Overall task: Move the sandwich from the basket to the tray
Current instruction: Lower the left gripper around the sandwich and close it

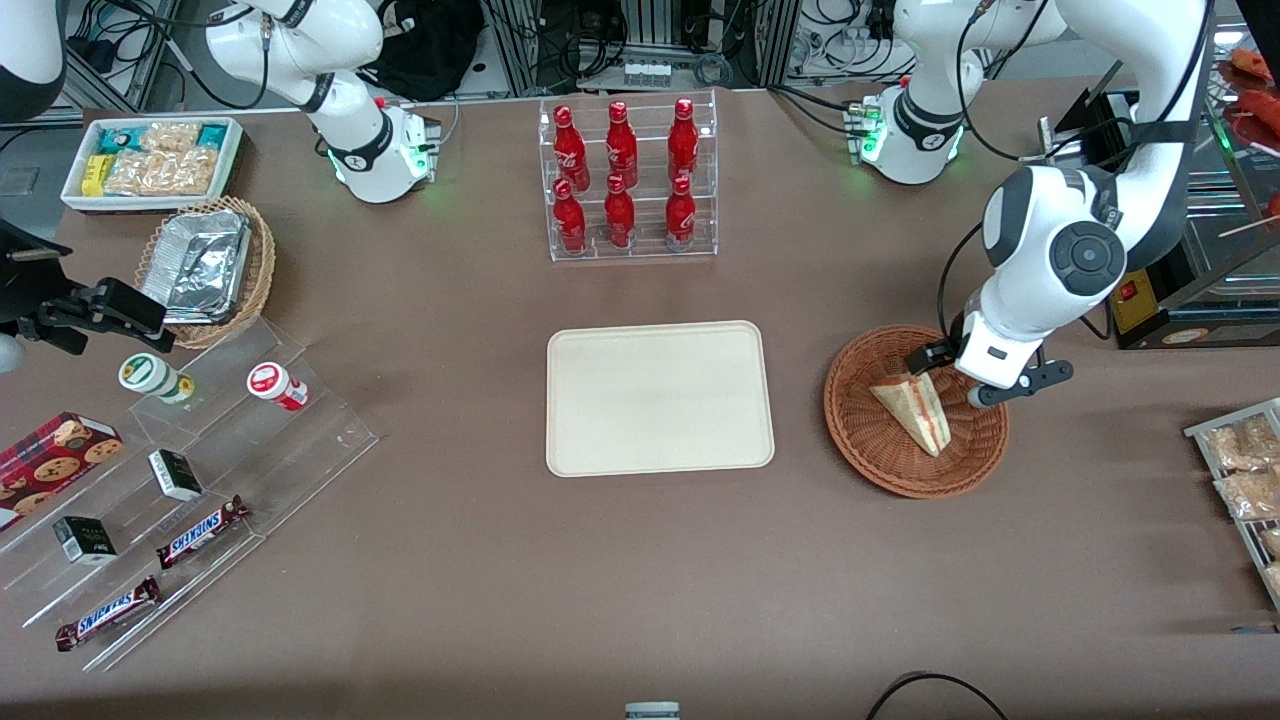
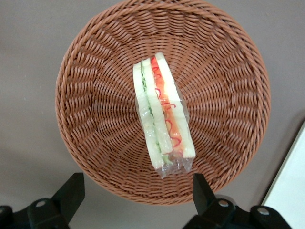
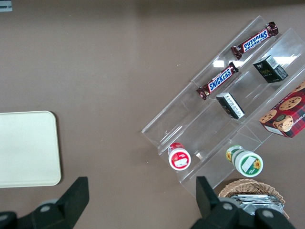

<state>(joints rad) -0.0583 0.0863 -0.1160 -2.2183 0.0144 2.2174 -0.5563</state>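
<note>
The sandwich, a plastic-wrapped wedge of pale bread with red and green layers, lies in the round reddish-brown basket toward the working arm's end of the table. In the left wrist view the sandwich lies on its edge in the middle of the basket. My left gripper hangs open and empty well above the basket; its fingers stand wide apart, still clear of the sandwich. The cream tray lies flat and bare beside the basket, mid-table; its corner shows in the wrist view.
A clear rack of red bottles stands farther from the camera than the tray. Bagged pastries lie at the working arm's end. A stepped acrylic stand with snacks, a tan basket of foil trays and a white snack bin sit toward the parked arm's end.
</note>
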